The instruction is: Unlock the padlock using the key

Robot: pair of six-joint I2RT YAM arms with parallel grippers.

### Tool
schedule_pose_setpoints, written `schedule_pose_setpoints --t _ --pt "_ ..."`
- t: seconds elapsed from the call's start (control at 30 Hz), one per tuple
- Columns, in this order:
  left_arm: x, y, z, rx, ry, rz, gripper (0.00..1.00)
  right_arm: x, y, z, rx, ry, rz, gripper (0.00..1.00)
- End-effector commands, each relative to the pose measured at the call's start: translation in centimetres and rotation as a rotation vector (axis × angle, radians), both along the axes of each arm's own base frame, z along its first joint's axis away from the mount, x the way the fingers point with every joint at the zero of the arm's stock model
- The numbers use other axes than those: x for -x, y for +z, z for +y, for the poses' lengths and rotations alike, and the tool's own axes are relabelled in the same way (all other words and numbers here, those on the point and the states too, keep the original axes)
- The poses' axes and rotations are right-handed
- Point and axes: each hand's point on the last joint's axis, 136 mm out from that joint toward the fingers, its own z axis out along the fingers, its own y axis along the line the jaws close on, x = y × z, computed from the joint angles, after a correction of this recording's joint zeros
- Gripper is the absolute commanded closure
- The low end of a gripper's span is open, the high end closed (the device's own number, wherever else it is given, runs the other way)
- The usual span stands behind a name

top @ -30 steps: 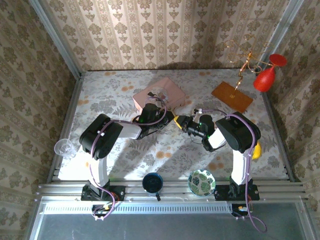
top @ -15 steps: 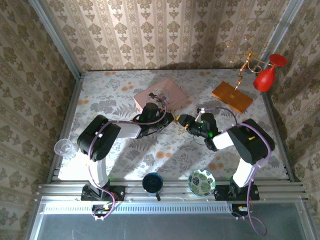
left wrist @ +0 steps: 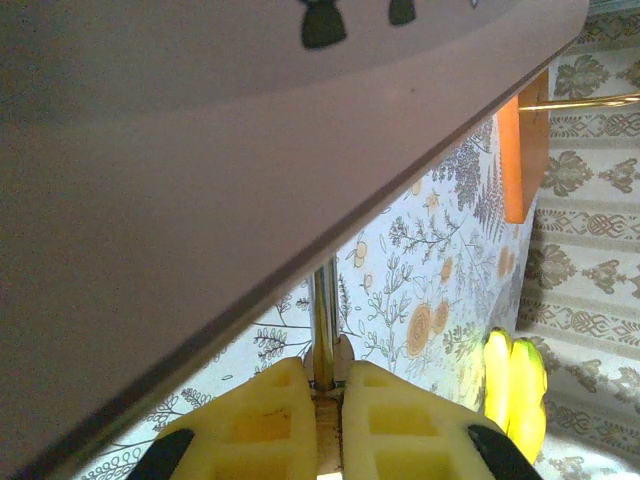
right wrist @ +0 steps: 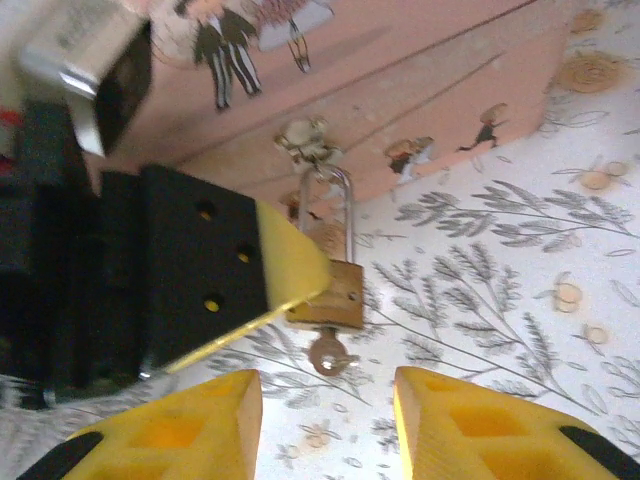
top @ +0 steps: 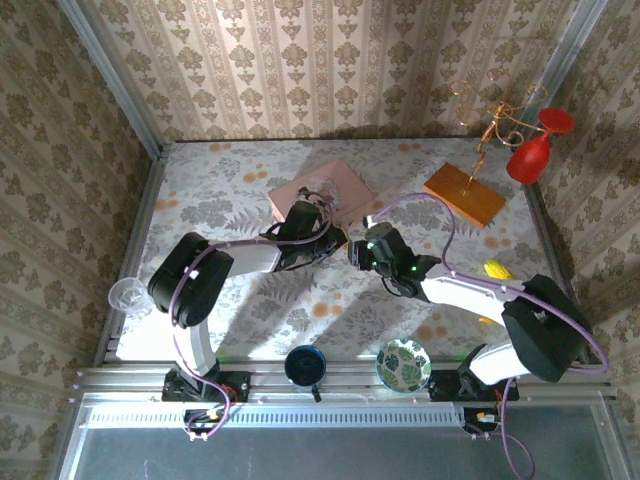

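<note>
The left gripper (left wrist: 326,388) is pinched tight on the padlock (right wrist: 328,293), its yellow fingers squeezing the brass body. The silvery shackle (left wrist: 322,310) runs up through the clasp (right wrist: 308,138) on the pink box (right wrist: 430,90). The key (right wrist: 330,354) looks seated in the lock's underside, though the picture is soft there. The right gripper (right wrist: 328,425) hangs just short of the key, fingers apart and holding nothing, over the floral table (right wrist: 520,300).
</note>
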Motion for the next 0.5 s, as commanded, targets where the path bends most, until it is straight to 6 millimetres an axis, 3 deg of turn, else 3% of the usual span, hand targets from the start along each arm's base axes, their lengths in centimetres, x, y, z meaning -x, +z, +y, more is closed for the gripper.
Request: schedule_pose_setpoints --t 0.0,0.47 --pt "0.4 2.2 -0.8 0.046 -0.042 -0.003 1.0 0.3 -1.7 -1.4 0.249 0.009 0.012 0.62" --pt "0.3 2.3 -0.8 0.069 -0.042 0.009 1.0 -0.9 -2.5 1.0 0.322 0.094 0.045 0.65"
